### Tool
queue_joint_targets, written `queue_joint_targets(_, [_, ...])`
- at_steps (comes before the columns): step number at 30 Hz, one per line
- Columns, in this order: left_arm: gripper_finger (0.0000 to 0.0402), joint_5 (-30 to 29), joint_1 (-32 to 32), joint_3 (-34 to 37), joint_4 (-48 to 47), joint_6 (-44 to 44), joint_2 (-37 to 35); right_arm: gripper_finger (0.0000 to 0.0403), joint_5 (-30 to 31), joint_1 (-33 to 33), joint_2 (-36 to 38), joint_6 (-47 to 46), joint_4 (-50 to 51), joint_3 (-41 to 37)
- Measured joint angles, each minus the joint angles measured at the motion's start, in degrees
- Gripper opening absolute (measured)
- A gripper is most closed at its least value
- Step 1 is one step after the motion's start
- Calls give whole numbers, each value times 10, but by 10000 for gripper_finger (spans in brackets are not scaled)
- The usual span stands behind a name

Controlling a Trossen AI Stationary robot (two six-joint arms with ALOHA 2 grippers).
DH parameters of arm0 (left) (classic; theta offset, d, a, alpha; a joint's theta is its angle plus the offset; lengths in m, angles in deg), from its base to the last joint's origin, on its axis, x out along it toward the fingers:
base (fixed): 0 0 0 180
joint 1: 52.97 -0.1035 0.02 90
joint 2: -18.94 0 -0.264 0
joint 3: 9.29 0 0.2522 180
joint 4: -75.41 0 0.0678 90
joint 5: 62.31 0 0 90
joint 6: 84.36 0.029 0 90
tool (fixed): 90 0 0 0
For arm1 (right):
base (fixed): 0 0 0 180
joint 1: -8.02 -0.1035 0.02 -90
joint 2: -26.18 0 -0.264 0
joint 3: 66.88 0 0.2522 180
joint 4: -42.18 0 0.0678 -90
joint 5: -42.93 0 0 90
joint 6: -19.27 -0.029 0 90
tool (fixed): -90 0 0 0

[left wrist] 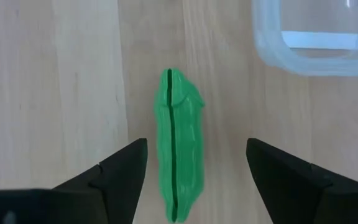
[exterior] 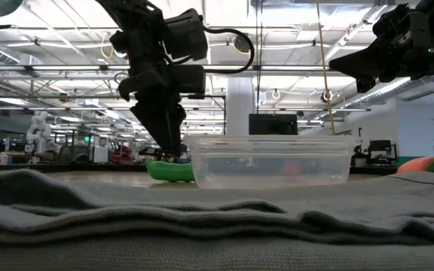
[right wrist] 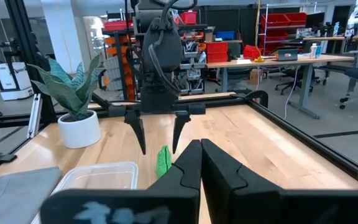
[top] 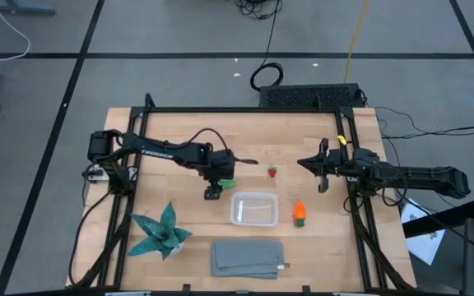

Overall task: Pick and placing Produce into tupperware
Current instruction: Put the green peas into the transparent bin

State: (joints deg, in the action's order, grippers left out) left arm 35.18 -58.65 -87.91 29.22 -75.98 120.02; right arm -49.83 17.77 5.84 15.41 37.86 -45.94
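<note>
Straddling the green pod (left wrist: pixel 178 146) with my left gripper (left wrist: pixel 196 171), fingers spread and touching nothing, I could nudge it sideways or clip the tupperware (left wrist: pixel 316 37) just beside it if I close off-centre. My right gripper (right wrist: pixel 201 165) waits at the table's right side, fingers pressed together. The strawberry (top: pixel 272 172) and carrot (top: pixel 299 213) lie apart; the pod's near end is cut off, probably beneath my wrist.
</note>
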Motion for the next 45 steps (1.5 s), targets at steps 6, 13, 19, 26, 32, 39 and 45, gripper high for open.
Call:
queue_joint_targets(6, [280,0,0,20,38,9,0,0,0,0,0,0,0,0])
queue_joint_targets(13, [280,0,0,34,66,9,0,0,0,0,0,0,0,0])
queue_joint_targets(19, [280,-23,1,51,89,6,0,0,0,0,0,0,0,0])
queue_joint_targets(26, [280,-31,1,71,106,10,0,0,0,0,-2,0,0,0])
queue_joint_targets(32, [280,-30,1,82,129,18,4,0,0,0,-3,0,0,0])
queue_joint_targets(39, [280,-29,2,84,152,26,30,0,0,0,-4,0,0,0])
queue_joint_targets(45, [280,-28,1,83,157,32,43,0,0,0,-9,0,0,-1])
